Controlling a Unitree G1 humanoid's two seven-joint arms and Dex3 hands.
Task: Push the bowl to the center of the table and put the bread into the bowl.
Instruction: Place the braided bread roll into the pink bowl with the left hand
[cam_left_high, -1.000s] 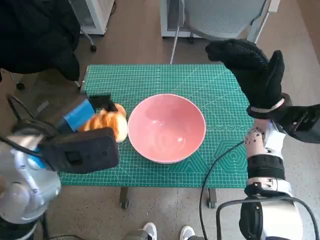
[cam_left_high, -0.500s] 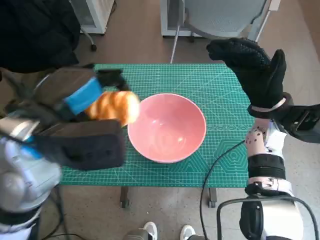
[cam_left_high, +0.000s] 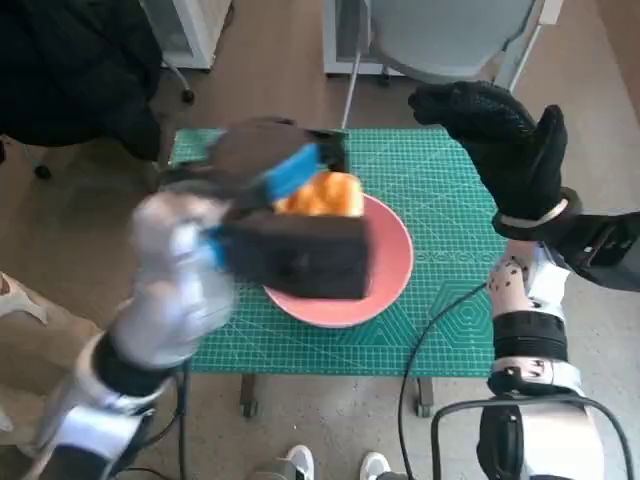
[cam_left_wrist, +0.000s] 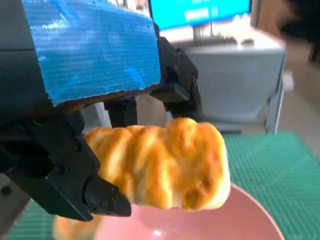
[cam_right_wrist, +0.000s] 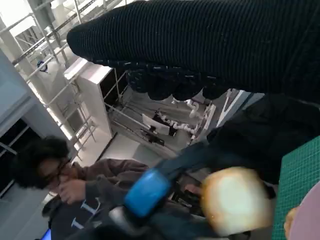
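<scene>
Fingers (cam_left_wrist: 105, 197) of left hand (cam_left_high: 285, 215) grip bread (cam_left_wrist: 160, 167) — above bowl (cam_left_high: 385, 275).

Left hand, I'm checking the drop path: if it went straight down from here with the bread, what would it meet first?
Probably the pink bowl: the left hand holds the bread above it, though the height is unclear.

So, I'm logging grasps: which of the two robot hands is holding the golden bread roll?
The left robot hand, black with blue tape, grips the golden bread roll above the pink bowl; the gloved right robot hand holds nothing.
</scene>
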